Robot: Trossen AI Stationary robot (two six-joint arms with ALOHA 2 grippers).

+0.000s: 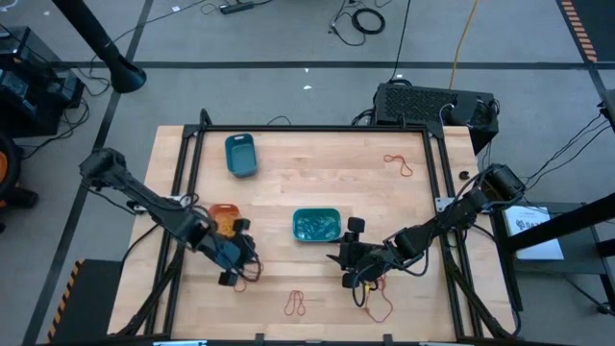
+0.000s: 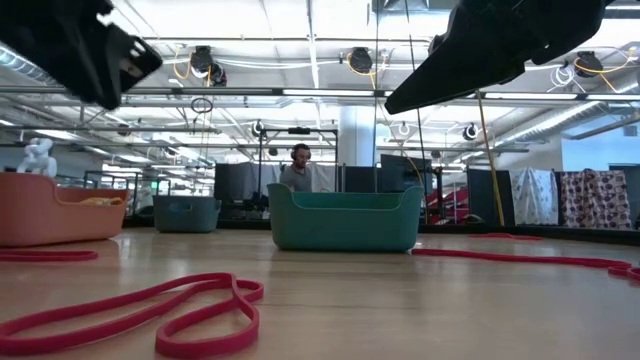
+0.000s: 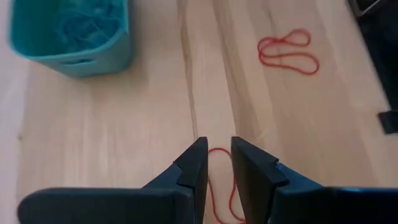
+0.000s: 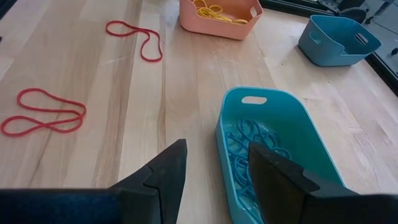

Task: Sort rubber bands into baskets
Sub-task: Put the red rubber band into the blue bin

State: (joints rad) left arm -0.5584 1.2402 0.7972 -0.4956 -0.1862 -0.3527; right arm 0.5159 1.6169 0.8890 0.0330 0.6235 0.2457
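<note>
Two fingers of left end effector [image 3: 216, 163] stand slightly apart well above a red band [image 3: 221, 186] on the surface [image 3: 124, 124]; next: clamp, lift. Right end effector [image 4: 214, 168] waits open above teal basket [image 4: 323, 155].

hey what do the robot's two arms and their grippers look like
Both arms are dark, near black, built of slim jointed segments with bulkier rounded joints. The left gripper and right gripper each end in two flat, angular, matte dark fingers. Thin cables run near each wrist in the high view. No markings are visible.

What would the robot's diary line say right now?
left end effector: open over red rubber band | right end effector: open by teal basket | red bands unsorted
</note>
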